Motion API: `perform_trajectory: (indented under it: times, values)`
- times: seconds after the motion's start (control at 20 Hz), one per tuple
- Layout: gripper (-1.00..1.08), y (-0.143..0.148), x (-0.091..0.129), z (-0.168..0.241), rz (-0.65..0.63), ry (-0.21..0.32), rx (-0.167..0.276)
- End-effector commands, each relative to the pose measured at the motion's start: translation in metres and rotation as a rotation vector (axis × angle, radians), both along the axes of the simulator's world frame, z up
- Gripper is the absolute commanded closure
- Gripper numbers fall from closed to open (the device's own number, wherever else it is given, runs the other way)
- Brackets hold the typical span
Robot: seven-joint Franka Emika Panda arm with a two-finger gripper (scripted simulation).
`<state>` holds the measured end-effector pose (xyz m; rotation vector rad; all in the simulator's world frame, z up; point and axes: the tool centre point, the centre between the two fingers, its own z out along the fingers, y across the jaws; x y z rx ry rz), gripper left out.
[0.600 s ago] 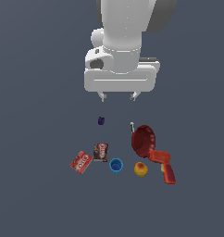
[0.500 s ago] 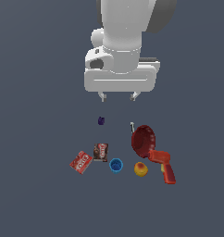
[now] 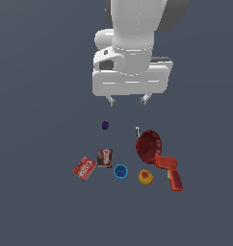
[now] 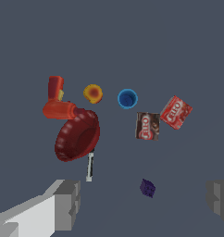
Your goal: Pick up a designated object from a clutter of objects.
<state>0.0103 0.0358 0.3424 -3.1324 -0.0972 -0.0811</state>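
Observation:
The designated object is a small round yellow-orange item with a reddish patch on top [image 3: 146, 177]; it lies between the blue cup [image 3: 121, 171] and the red-orange drill [image 3: 170, 172]. It also shows in the wrist view [image 4: 93, 93]. My gripper [image 3: 128, 100] hangs open and empty high above the clutter, well apart from it. Its fingers [image 4: 67, 203] stand wide apart in the wrist view. The dark-red bowl [image 3: 148, 145] lies tilted against the drill.
A red box [image 3: 84, 168] and a brown packet [image 3: 104, 157] lie at the exterior view's left of the blue cup. A tiny purple thing [image 3: 105, 125] sits apart, nearer the gripper. A thin white stick [image 4: 90, 167] lies by the bowl.

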Motion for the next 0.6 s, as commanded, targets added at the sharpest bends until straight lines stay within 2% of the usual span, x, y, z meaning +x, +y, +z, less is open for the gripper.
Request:
perform_trajectory:
  times: [0.0,0.25,0.55]
  values:
    - [-0.92,0.000,0.000,0.000,0.001,0.000,0.000]
    - [-0.92,0.002,0.005,-0.005,0.025,0.001,-0.003]
    - [-0.92,0.009,0.021,-0.020,0.103,0.005,-0.013]
